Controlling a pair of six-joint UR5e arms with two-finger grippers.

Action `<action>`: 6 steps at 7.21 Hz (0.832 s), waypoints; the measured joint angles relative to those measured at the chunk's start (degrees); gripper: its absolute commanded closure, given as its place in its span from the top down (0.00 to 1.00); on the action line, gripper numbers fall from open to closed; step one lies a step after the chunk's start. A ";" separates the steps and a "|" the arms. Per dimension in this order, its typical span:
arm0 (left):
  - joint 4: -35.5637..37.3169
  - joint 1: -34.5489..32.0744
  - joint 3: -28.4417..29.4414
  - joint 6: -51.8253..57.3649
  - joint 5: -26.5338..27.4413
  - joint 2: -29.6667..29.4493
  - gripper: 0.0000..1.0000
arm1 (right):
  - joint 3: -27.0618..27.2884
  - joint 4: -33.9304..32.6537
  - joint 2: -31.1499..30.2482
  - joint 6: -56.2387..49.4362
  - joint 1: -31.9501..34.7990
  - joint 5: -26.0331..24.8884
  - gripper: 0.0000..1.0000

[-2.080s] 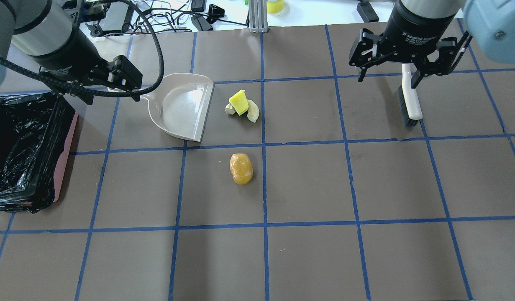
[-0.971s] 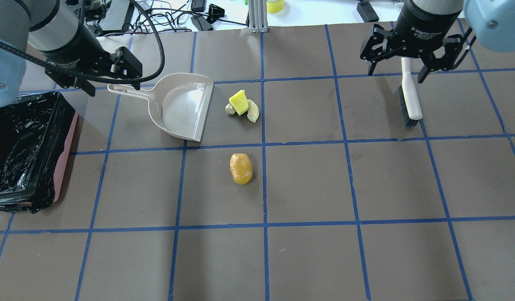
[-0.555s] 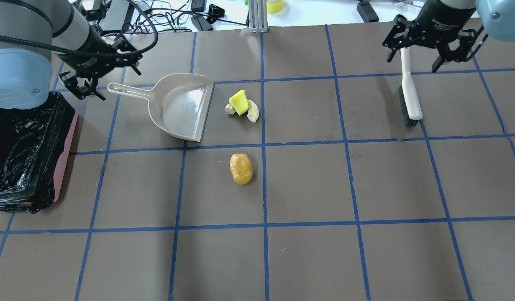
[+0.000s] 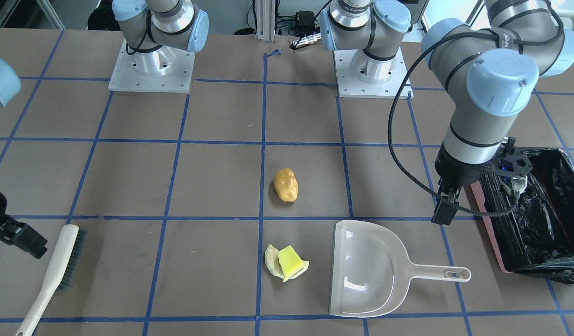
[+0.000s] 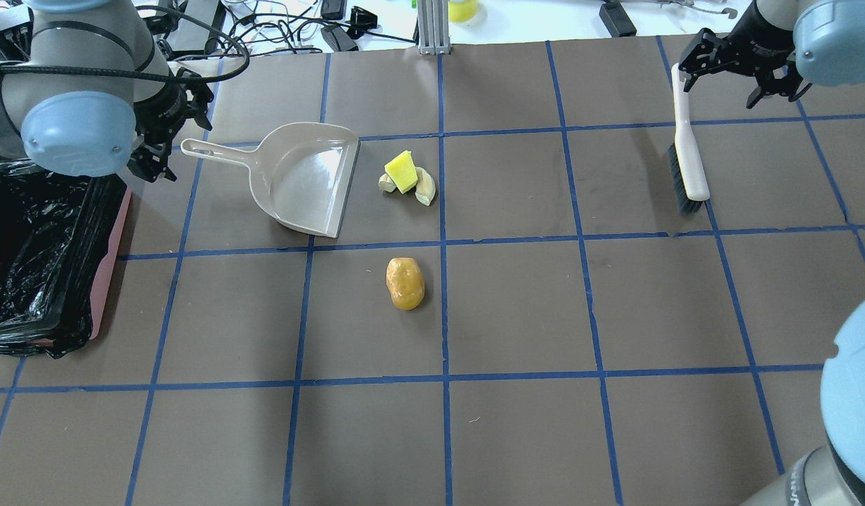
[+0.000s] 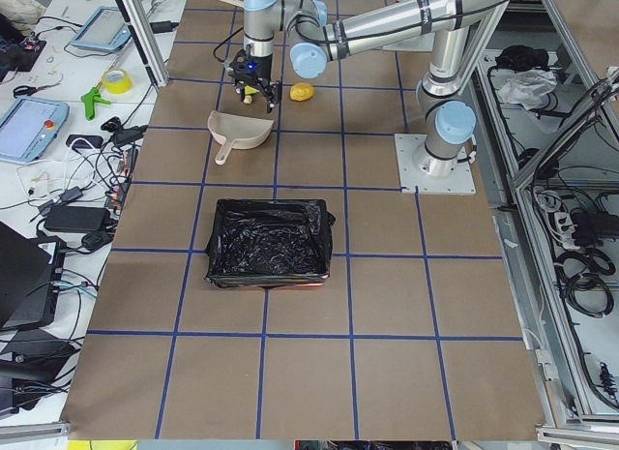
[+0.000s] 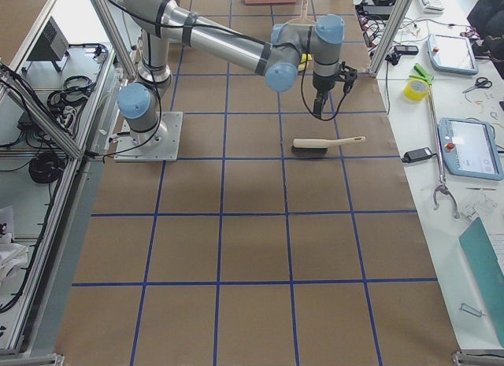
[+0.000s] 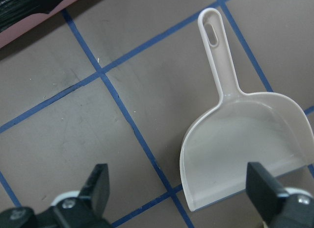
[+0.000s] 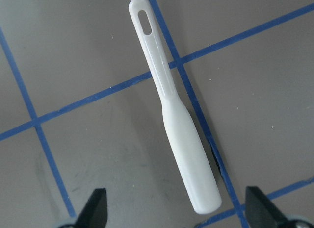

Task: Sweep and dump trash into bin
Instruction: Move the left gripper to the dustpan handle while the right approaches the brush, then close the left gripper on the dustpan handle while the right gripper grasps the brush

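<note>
Both arms have come down lower since the earlier views. The left pincer [image 8: 179, 189], which hung over the handle of the dustpan [image 5: 302, 179], now hovers off that handle's tip. The right pincer [image 9: 176, 208] has come down toward the middle of the brush [image 5: 687, 154]. Trash, dustpan and brush lie on the counter [image 5: 516, 309] where they lay before.

Just to the left pincer's left, and nearer the robot, stands the bin [image 5: 110, 253], a pink box lined with crinkled black plastic. The left pincer hangs above the counter between bin and dustpan, fingers spread wide with nothing between them. In its wrist view the pale dustpan lies flat below, its slotted handle running away from the fingertips. The dustpan's open mouth faces away from this pincer, toward the trash.

Beyond that mouth, further to the left pincer's right, the yellow sponge block [image 5: 401, 171] leans on the pale floppy piece [image 5: 426, 188]. The two touch each other and sit just beside the dustpan's lip. The yellow-brown lump [image 5: 405, 283] lies apart from them, nearer the robot, roughly midway between the two pincers.

Well to the right, the brush rests flat, bristles toward the robot. The right pincer hovers near the middle of the brush, its fingers wide apart and empty.
</note>
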 measured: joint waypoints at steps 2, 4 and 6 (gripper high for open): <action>1.76 0.01 3.05 -7.87 -0.13 -6.01 0.97 | -4.39 -6.17 7.54 -1.17 -0.65 0.25 0.94; 5.19 0.01 8.58 -9.67 -0.17 -12.57 0.97 | -8.02 -9.39 13.43 -2.25 -0.68 1.70 0.93; 11.65 0.01 10.66 -10.07 -0.16 -18.27 0.98 | -8.49 -11.40 15.59 -4.82 -0.70 3.99 0.93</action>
